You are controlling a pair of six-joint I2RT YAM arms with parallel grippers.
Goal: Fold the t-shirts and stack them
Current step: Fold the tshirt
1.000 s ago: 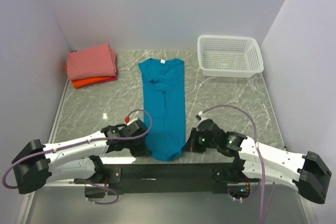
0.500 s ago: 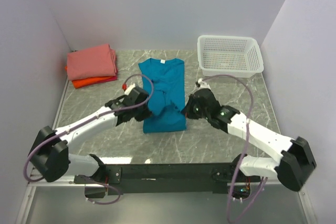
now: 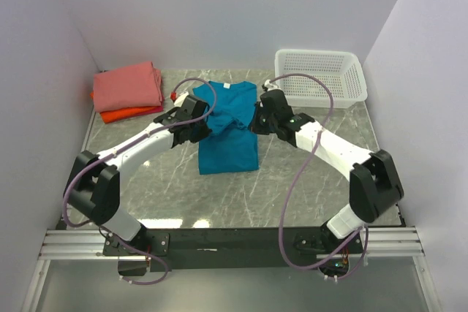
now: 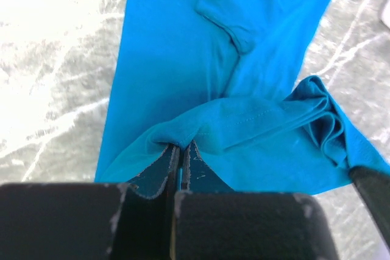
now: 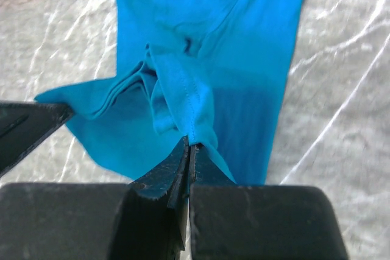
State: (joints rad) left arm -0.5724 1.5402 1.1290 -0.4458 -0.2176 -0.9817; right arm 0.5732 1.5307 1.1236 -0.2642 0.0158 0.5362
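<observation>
A grey marbled table (image 3: 307,173) is seen. A teal shirt (image 3: 228,153) is spread at its centre, running toward 12 o'clock, with the collar at the far end. A stack of folded shirts is placed at 10 o'clock, a pink shirt (image 3: 128,85) laid on top and an orange shirt (image 3: 117,115) showing beneath. A white mesh basket (image 3: 320,78) is set at 2 o'clock, well apart from the stack.
</observation>
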